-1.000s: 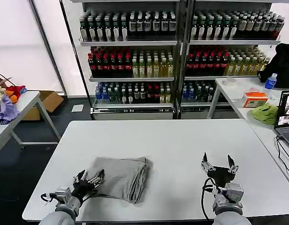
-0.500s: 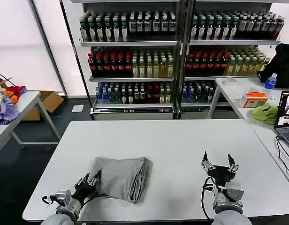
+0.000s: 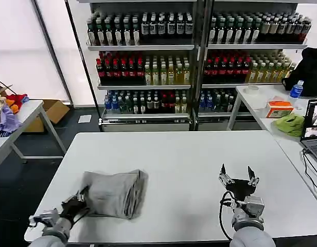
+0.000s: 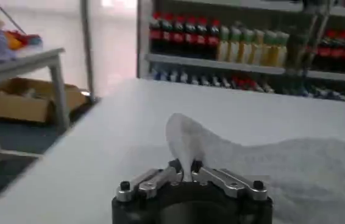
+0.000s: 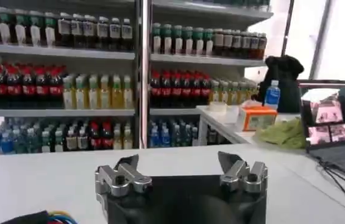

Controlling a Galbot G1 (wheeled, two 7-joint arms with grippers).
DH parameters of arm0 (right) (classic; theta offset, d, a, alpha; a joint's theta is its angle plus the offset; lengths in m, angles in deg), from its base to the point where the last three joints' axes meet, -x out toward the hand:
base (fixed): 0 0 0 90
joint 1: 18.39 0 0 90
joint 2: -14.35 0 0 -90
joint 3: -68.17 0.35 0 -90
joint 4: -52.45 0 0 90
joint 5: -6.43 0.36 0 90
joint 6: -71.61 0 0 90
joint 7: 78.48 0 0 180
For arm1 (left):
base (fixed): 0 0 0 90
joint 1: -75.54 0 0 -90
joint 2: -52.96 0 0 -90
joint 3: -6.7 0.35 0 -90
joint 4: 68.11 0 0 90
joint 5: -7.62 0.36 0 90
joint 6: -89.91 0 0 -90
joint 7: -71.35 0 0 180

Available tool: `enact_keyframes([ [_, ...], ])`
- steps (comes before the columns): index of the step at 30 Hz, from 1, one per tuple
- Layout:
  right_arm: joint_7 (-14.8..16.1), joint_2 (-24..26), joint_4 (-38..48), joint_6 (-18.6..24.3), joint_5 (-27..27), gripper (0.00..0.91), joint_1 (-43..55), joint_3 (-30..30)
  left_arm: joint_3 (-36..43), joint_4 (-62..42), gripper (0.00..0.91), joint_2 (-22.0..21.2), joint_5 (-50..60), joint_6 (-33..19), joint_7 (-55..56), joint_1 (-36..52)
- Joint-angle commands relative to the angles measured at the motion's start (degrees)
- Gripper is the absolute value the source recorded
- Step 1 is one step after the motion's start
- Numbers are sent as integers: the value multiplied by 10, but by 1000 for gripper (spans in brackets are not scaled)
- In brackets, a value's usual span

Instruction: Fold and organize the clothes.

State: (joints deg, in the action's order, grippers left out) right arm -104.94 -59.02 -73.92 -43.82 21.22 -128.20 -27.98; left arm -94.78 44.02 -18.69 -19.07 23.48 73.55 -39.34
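A folded light grey shirt [image 3: 113, 192] lies on the white table [image 3: 189, 154] near its front left corner. My left gripper [image 3: 78, 199] is shut on the shirt's near left edge; in the left wrist view the grey fabric [image 4: 270, 167] rises in a pinched fold between the tips of the left gripper [image 4: 184, 168]. My right gripper [image 3: 238, 175] hangs open over the bare table at the front right, and the right gripper [image 5: 178, 164] holds nothing between its spread fingers.
Drink shelves [image 3: 189, 62] stand behind the table. A side table at the right carries a lime-green cloth [image 3: 291, 124], an orange box [image 3: 280, 108] and a laptop [image 3: 315, 128]. Another table at the left holds coloured fabrics [image 3: 5, 116]. A cardboard box [image 3: 53, 110] sits on the floor.
My left gripper has pulled back towards the front left corner, dragging the folded shirt leftwards with it. The right gripper has stayed nearly still.
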Motion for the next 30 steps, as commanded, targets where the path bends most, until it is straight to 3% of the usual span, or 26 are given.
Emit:
enact_keyframes([
  [1, 0, 2, 10, 2, 4, 907, 22, -17, -221, 37, 0, 41, -23, -4, 23, -43],
  [8, 0, 6, 20, 7, 14, 907, 31, -26, -305, 32, 0, 90, -3, 0, 18, -49],
  [13, 0, 6, 23, 9, 14, 907, 25, -22, -274, 110, 0, 60, 95, -16, 9, -39],
  [18, -1, 0, 14, 10, 12, 907, 9, -6, -135, 180, 0, -9, 224, -32, -16, -45],
  [22, -1, -3, -1, 12, 5, 907, -17, 11, 80, 163, 0, -33, 270, -34, -7, -55],
  [26, 0, -7, -13, 15, -1, 907, -43, 28, 228, 117, 0, -35, 211, 10, 12, -25],
  [30, -1, -19, -17, 11, -11, 907, -59, 36, 299, 110, 0, -34, 111, 38, 42, 23],
])
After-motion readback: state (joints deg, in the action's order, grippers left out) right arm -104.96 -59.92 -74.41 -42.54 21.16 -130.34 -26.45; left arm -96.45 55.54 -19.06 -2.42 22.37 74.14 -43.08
